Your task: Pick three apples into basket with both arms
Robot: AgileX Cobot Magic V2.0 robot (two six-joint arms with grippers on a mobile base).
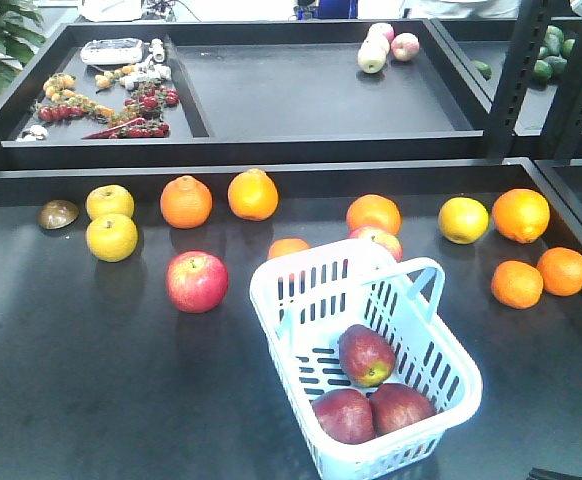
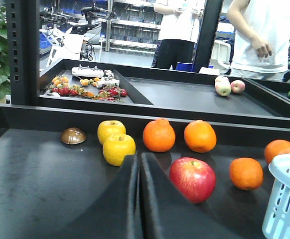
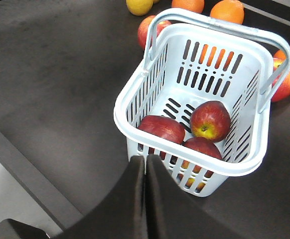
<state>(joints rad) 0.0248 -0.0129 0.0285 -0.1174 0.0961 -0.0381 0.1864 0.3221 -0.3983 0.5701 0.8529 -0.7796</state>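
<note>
Three dark red apples lie inside the pale blue basket [image 1: 311,260] at the front right of the table: one [image 1: 366,355] toward its middle and two [image 1: 343,415] [image 1: 401,405] at its near end. In the right wrist view the same apples [image 3: 211,119] [image 3: 161,128] [image 3: 202,147] rest on the slotted bottom of the basket [image 3: 121,119]. My right gripper [image 3: 145,159] is shut and empty, just outside the basket's near rim. My left gripper [image 2: 139,158] is also shut and empty, low over the table, with the basket's corner [image 2: 287,199] at its far right. Only a sliver of my right arm shows in the front view.
A brighter red apple [image 1: 197,282] [image 2: 192,178] lies left of the basket, just right of my left gripper. Oranges [image 1: 186,201] [image 1: 253,194] [image 1: 520,215], yellow fruits [image 1: 111,237] [image 1: 463,219] and a brown shell-like object [image 1: 58,213] line the table's back. Two people [image 2: 262,35] stand beyond the far trays.
</note>
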